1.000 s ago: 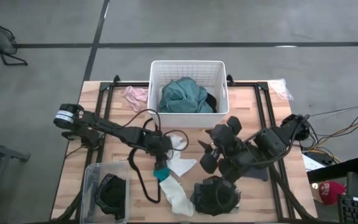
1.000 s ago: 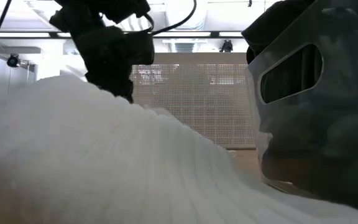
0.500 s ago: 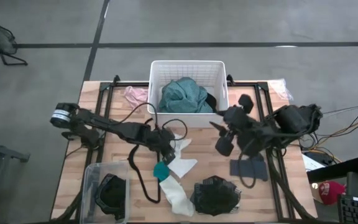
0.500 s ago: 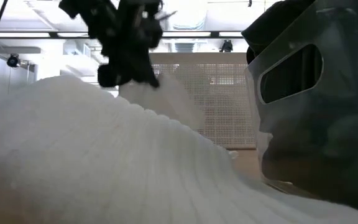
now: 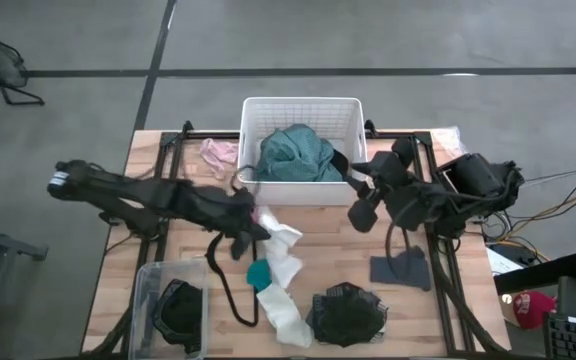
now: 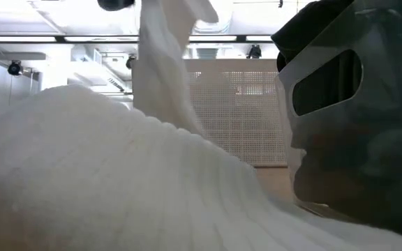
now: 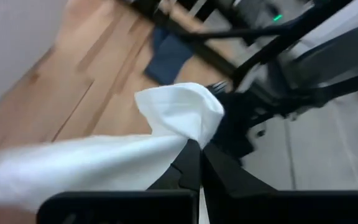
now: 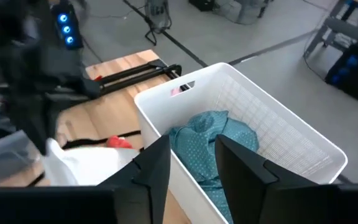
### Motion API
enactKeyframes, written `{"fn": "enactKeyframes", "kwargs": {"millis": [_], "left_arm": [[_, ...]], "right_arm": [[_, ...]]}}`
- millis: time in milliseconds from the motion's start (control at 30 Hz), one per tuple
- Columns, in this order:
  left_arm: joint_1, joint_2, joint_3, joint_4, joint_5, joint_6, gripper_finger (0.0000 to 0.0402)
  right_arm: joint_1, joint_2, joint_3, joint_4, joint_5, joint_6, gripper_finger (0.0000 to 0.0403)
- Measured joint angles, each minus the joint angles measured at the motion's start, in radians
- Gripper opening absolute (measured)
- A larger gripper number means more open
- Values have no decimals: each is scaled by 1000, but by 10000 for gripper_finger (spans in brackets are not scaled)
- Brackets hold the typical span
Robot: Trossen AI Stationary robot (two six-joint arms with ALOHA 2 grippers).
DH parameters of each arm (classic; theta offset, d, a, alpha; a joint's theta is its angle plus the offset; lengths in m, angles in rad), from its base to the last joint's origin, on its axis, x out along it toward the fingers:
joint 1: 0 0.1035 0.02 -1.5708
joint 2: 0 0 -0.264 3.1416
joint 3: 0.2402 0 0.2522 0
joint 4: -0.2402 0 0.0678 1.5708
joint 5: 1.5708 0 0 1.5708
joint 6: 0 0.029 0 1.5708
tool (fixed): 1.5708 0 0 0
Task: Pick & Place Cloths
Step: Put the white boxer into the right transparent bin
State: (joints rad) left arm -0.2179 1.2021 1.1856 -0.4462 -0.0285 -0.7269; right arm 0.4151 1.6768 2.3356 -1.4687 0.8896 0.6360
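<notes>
The table [image 5: 178,170] carries the basket [image 5: 303,108] at its far edge, already holding the teal garment [image 5: 296,155]. A pink piece [image 5: 218,152] lies beside the basket, and a clear bin [image 5: 148,290] with a black piece in it sits at the near left corner. Near the front are a dark mesh piece [image 5: 346,312], a grey piece [image 5: 400,268] and a sock [image 5: 283,315]. My left gripper [image 5: 250,222] is clamped shut on a white cloth [image 5: 280,245], lifted just in front of the basket; I judge the carry is under way, and next I must bring it over the rim and release. My right gripper [image 5: 360,200] hangs near the basket's right corner, fingers a little apart, holding nothing
</notes>
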Motion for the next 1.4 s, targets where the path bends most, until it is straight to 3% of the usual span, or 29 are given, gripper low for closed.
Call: {"fn": "enactKeyframes", "kwargs": {"millis": [200,500,767,933,1167,1400], "left_arm": [[-11,-109,76,14,-3,49,3],[-11,-226,222,25,201,104,4],[-11,-287,338,24,211,160,4],[-11,-292,373,24,166,189,5],[-11,-244,364,32,103,180,5],[-11,-148,365,217,88,176,5]], "right_arm": [[-22,19,0,17,4,80,102],[-38,53,-8,55,23,162,78],[-44,79,-11,70,28,149,64],[-43,80,-11,69,22,125,66],[-49,73,-11,70,-137,57,66],[-48,75,-21,163,-352,-91,16]]}}
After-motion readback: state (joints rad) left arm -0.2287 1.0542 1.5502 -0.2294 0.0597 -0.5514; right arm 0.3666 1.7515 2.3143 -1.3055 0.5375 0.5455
